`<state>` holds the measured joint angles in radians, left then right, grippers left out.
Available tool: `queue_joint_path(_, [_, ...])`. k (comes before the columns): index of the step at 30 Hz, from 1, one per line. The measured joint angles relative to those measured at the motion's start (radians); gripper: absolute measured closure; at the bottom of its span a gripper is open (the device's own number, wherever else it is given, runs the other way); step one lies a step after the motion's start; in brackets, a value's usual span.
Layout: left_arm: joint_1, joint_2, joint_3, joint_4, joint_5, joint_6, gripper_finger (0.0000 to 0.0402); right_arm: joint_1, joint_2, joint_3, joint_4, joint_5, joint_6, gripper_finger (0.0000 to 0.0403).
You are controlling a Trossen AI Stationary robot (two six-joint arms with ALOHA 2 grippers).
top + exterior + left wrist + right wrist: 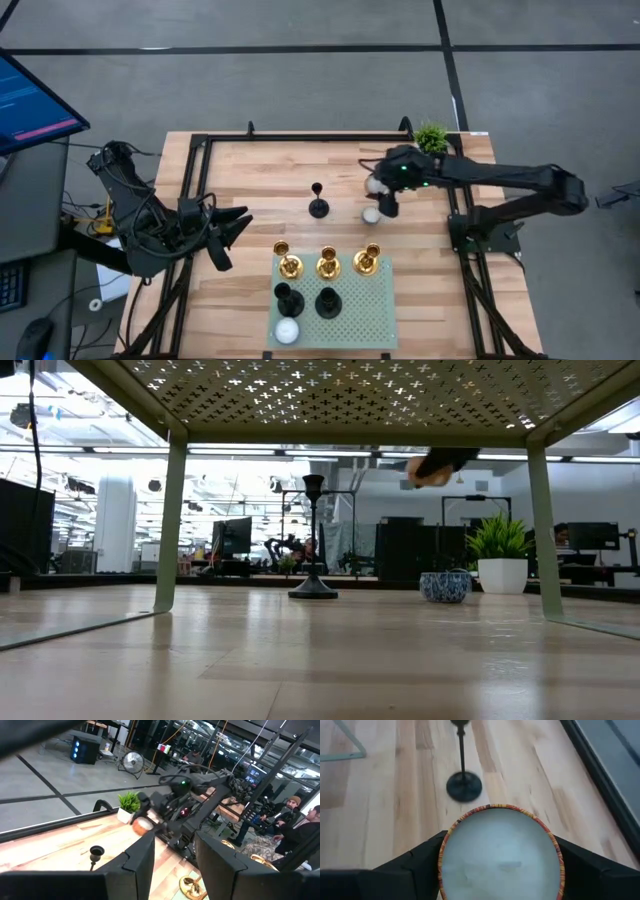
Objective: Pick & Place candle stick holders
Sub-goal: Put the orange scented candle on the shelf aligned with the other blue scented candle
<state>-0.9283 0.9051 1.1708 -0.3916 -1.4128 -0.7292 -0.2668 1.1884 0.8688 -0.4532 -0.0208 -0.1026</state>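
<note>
**Q.** How much of the task is complete?

**A.** Five of six candle stick holders stand on the green rack (375, 310) at the middle of the table's near edge. Three are gold holders (328, 264) in a row, and two are black holders (288, 298) in front of them. A white round object (287, 331), which I cannot identify, sits at the rack's near left corner. One lone black holder (318, 200) is left, upright on the bare table (250, 170) near its centre and towards the far edge.

**Q.** Where does that holder lie relative to the jaws?

**A.** It is outside both pairs. The right gripper (383, 200) hangs just right of it, short of the potted plant (432, 135) in the far right corner, with a clear gap between them. Its jaws are clamped on a small bowl (500, 855) with a striped rim, not on a holder. In the right wrist view the holder stands beyond the bowl, apart from it. A second bowl (445, 586) probably rests on the table just beside the gripper, though the overhead view is poor there.

**Q.** And the left arm?

**A.** It waits at the left edge. The left gripper (228, 235) has its jaws apart and empty, and it is well apart from the lone holder.
</note>
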Motion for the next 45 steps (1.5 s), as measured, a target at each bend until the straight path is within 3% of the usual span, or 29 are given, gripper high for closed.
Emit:
queue_joint_path(10, [0.000,0.000,0.000,0.000,0.002,0.000,0.0262,0.104,-0.202,0.000,-0.330,0.022,0.235,0.0116])
queue_joint_path(22, [0.000,0.000,0.000,0.000,0.056,0.000,0.0262,0.486,-0.328,0.000,-0.440,0.013,0.658,0.0116])
queue_joint_path(31, [0.000,0.000,0.000,0.005,0.057,0.000,0.0262,0.759,-0.279,0.000,-0.260,0.015,0.875,0.0116])
queue_joint_path(39, [0.000,0.000,0.000,0.011,0.058,0.000,0.0262,0.897,-0.160,0.001,0.047,0.018,0.910,0.0116])
queue_joint_path(45, [0.000,0.000,0.000,0.014,0.058,0.000,0.0262,1.007,-0.097,0.002,0.155,0.007,1.015,0.0116])
